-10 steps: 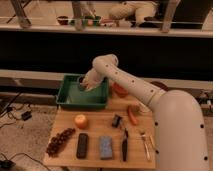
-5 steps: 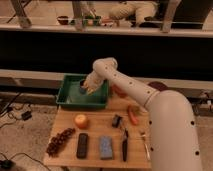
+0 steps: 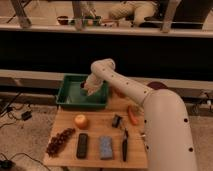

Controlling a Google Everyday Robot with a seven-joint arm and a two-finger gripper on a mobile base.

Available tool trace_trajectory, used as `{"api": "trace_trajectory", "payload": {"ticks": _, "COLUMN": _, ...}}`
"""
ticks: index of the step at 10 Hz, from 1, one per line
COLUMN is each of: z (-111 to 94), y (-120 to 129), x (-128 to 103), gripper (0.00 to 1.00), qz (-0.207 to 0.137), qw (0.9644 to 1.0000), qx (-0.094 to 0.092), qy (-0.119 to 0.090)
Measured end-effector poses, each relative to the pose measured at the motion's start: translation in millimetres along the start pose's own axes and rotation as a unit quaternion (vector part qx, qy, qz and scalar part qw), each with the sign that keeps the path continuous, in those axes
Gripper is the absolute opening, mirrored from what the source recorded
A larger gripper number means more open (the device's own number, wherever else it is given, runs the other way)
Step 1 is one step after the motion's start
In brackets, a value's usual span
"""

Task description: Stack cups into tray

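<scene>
Camera view | gripper (image 3: pixel 89 90) low inside green flared-rim plastic tray (image 3: pixel 80 105) | grasp: cannot tell

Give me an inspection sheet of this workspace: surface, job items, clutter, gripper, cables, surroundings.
Surface: wooden table, crowded.
Job's things: green tray at the table's back left; cups cannot be made out.
Clutter: orange fruit, grapes, black bar, blue sponge, dark tool, carrot-like item.
Gripper: gripper down inside the tray.
Cables: cables on the floor, left.
Surroundings: dark wall, ledge with a bowl behind.
</scene>
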Motion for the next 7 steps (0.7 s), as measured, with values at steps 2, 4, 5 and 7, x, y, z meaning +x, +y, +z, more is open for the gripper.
{"api": "trace_trajectory", "payload": {"ticks": 2, "z": 7, "y": 5, "x": 4, "gripper": 0.12, "qz": -0.007, "qw": 0.9998, "qx": -0.016, "qy": 0.014}}
{"api": "trace_trajectory", "payload": {"ticks": 4, "z": 14, "y": 11, "x": 10, "gripper": 0.12, "qz": -0.008, "qw": 0.9993, "qx": -0.029, "qy": 0.021}}
{"api": "trace_trajectory", "payload": {"ticks": 5, "z": 18, "y": 15, "x": 14, "gripper": 0.12, "qz": -0.008, "qw": 0.9991, "qx": -0.034, "qy": 0.023}}
{"api": "trace_trajectory", "payload": {"ticks": 7, "z": 22, "y": 19, "x": 22, "gripper": 0.12, "qz": -0.005, "qw": 0.9989, "qx": -0.038, "qy": 0.028}}
